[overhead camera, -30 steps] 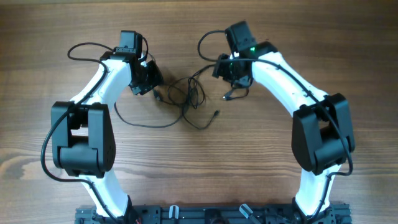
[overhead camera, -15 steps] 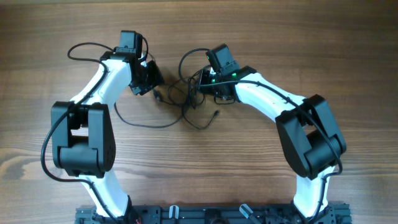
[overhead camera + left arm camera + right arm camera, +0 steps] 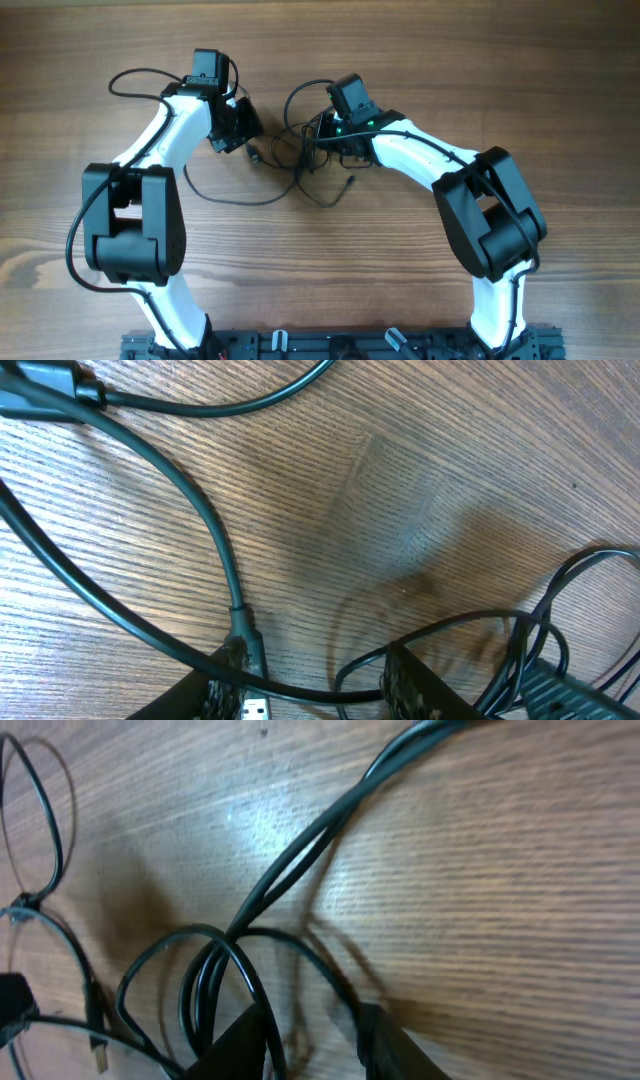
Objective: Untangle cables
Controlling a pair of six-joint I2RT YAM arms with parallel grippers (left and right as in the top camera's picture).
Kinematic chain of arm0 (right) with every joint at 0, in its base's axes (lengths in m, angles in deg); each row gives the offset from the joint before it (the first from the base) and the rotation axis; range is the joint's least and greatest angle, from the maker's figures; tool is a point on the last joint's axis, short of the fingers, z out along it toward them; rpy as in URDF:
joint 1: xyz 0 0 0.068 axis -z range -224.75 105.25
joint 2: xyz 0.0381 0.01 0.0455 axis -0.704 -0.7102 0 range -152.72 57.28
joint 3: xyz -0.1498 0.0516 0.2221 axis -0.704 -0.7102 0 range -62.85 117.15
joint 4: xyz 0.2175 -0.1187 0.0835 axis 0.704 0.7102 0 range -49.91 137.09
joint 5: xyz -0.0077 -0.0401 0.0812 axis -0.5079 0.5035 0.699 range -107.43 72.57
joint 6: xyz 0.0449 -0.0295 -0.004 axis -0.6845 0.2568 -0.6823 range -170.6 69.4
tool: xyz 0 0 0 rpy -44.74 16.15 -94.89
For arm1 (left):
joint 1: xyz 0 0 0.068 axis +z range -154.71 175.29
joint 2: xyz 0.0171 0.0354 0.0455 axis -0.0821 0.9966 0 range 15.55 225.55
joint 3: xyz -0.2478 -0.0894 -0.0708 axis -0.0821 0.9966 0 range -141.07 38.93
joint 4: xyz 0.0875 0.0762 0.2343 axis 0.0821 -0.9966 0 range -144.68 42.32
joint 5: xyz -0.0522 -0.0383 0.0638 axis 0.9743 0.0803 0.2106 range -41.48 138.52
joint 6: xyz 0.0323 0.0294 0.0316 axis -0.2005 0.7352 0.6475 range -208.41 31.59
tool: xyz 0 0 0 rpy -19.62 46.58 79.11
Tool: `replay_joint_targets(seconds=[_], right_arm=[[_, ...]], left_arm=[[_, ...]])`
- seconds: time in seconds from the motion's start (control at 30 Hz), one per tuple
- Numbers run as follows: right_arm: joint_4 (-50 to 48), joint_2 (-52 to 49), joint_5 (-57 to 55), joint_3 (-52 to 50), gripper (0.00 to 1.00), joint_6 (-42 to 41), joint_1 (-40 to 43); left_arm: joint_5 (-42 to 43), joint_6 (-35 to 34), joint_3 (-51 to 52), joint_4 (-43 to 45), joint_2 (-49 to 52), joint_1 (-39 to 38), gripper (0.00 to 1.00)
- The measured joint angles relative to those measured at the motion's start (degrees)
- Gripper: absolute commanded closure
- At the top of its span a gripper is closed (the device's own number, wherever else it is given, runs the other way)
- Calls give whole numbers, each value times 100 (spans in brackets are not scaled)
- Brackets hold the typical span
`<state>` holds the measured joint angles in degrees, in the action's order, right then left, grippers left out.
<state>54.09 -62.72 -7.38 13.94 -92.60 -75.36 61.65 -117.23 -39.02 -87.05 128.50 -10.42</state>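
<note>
The cables [image 3: 300, 150] lie as a loose black tangle on the wood between my two grippers, with one long loop [image 3: 232, 199] trailing to the lower left and a plug end [image 3: 349, 182] at the lower right. My left gripper [image 3: 245, 143] is at the tangle's left edge. In the left wrist view it [image 3: 315, 692] is open, a thin strand crosses between its fingers, and a USB plug [image 3: 256, 707] sits by the left one. My right gripper [image 3: 322, 140] is over the tangle's right side. It [image 3: 315, 1042] is open low over the loops, with a strand [image 3: 330, 825] running along its left finger.
The thicker black wires of the arms [image 3: 135, 78] [image 3: 300, 92] arc behind the left wrist and above the right wrist. Bare wooden tabletop [image 3: 330, 270] stretches in front of the tangle and to both sides. The arm bases stand at the near edge.
My right arm has swung left from the tangle's right edge onto the tangle, and its jaws have narrowed. The left arm and most of the cables have stayed put.
</note>
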Motion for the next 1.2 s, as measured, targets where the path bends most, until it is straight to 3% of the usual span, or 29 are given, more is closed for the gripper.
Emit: replay_joint_targets(seconds=[0.23, 0.3, 0.8, 0.93, 1.03, 1.2], right_arm=[[-46, -2, -105, -2, 87, -24, -24], [-96, -2, -120, -2, 96, -22, -57], [295, 212, -267, -37, 96, 533, -122], [459, 728, -354, -44, 96, 721, -122], [551, 1110, -415, -44, 96, 780, -122], [841, 1617, -481, -44, 96, 785, -122]], left_arm=[[0, 2, 0, 0, 0, 0, 54], [0, 2, 0, 0, 0, 0, 53], [-83, -17, 0, 0, 0, 0, 59], [-177, -42, 0, 0, 0, 0, 73], [-216, -50, 0, 0, 0, 0, 96], [-245, -39, 0, 2, 0, 0, 96]])
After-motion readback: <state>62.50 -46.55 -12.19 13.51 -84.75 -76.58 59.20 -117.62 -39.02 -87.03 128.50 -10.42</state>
